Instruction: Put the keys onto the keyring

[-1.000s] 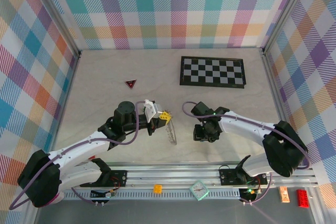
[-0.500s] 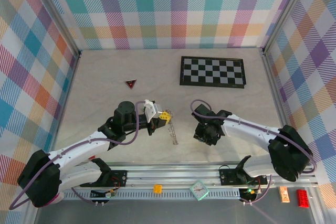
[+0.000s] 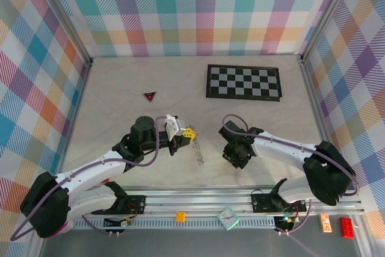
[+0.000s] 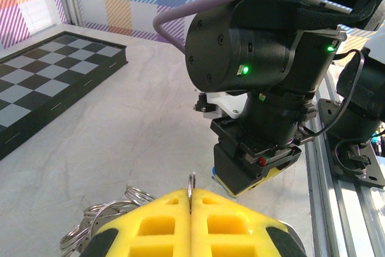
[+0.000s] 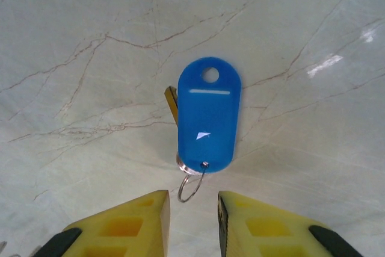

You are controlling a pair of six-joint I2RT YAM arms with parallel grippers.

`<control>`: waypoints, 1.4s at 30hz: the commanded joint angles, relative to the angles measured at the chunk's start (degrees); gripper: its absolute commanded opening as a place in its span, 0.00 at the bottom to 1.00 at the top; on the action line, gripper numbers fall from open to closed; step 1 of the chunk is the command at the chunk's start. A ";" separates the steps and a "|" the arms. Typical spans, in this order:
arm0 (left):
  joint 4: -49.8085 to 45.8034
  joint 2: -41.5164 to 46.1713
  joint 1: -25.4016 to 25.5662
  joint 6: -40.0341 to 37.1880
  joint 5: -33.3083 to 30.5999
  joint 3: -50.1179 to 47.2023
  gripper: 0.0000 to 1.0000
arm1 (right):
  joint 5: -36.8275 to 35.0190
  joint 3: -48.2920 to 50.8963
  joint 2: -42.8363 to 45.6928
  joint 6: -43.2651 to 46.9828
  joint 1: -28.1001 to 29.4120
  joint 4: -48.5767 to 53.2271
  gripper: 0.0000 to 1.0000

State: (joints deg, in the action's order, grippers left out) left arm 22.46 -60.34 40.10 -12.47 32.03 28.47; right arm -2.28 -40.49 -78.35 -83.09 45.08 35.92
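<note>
l pincer (image 4: 190, 200) nips keyring (image 4: 190, 180), r pincer (image 5: 192, 201) over key (image 5: 207, 118)

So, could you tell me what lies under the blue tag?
A brass-coloured strip pokes out past the blue tag on its left, and a small wire ring sits at its near end. The tag covers the rest of the strip.

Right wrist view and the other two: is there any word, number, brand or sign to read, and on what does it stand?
No words or numbers are readable.
Blue key tag: a white bar and a small white triangle, no letters.
Small clock: face too small to read.
</note>
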 commanded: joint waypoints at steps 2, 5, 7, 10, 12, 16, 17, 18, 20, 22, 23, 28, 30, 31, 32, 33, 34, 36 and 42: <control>1.10 0.42 0.42 -0.63 1.45 1.05 0.00 | 0.58 0.68 -0.84 -1.64 0.40 -0.20 0.24; 0.92 0.37 0.42 -0.61 1.63 1.15 0.00 | 0.32 0.79 -0.93 -1.82 0.45 0.13 0.18; 0.83 0.25 0.41 -0.66 1.63 1.23 0.00 | 0.26 0.90 -1.01 -1.86 0.44 0.22 0.17; 0.81 0.29 0.42 -0.74 1.66 1.24 0.00 | 0.09 1.12 -1.18 -1.99 0.45 0.21 0.17; 0.70 0.26 0.42 -0.75 1.72 1.33 0.00 | 0.08 1.14 -1.35 -1.91 0.45 0.12 0.17; 0.48 0.30 0.38 -0.79 2.15 1.41 0.00 | -0.02 0.92 -1.46 -1.59 0.45 -0.02 0.18; 0.48 0.29 0.42 -0.76 2.16 1.41 0.00 | -0.08 0.86 -1.55 -1.59 0.44 0.02 0.17; 0.48 0.19 0.42 -0.78 2.24 1.39 0.00 | -0.14 0.78 -1.58 -1.46 0.44 0.11 0.17; 0.35 0.16 0.42 -0.78 2.25 1.50 0.00 | -0.18 0.85 -1.63 -1.46 0.45 0.20 0.15; 0.37 0.19 0.42 -0.88 2.33 1.50 0.00 | -0.27 0.86 -1.64 -1.46 0.43 0.29 0.11; 0.32 0.28 0.42 -0.80 2.34 1.50 0.00 | -0.33 0.87 -1.63 -1.38 0.40 0.22 0.10; 0.22 0.30 0.41 -0.96 2.42 1.59 0.00 | -0.71 0.85 -1.63 -1.20 0.45 0.46 0.05; 0.09 0.26 0.42 -0.92 2.42 1.59 0.00 | -0.89 0.86 -1.55 -0.87 0.42 0.46 0.02; 0.00 0.39 0.42 -0.98 2.42 1.59 0.00 | -0.96 0.90 -1.41 -0.47 0.43 0.45 0.00; -0.05 0.45 0.42 -1.00 2.38 1.59 0.00 | -1.14 0.82 -1.24 -0.26 0.45 0.53 0.00; -0.05 0.47 0.42 -1.05 2.34 1.59 0.00 | -1.38 0.76 -0.98 0.07 0.44 0.77 0.00; -0.13 0.49 0.42 -1.02 2.33 1.59 0.00 | -1.64 0.77 -0.85 0.32 0.40 0.96 0.00; -0.13 0.48 0.42 -1.04 2.33 1.59 0.00 | -2.02 0.68 -0.76 0.84 0.45 1.43 0.03; -0.13 0.22 0.42 -1.03 2.51 1.85 0.00 | -2.07 0.50 -1.27 1.28 0.43 0.95 0.16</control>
State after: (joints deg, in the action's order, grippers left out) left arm 20.91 -60.36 40.10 -12.88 33.10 28.47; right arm -3.46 -40.01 -79.35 -82.39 45.08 35.62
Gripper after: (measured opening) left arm 0.045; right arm 0.161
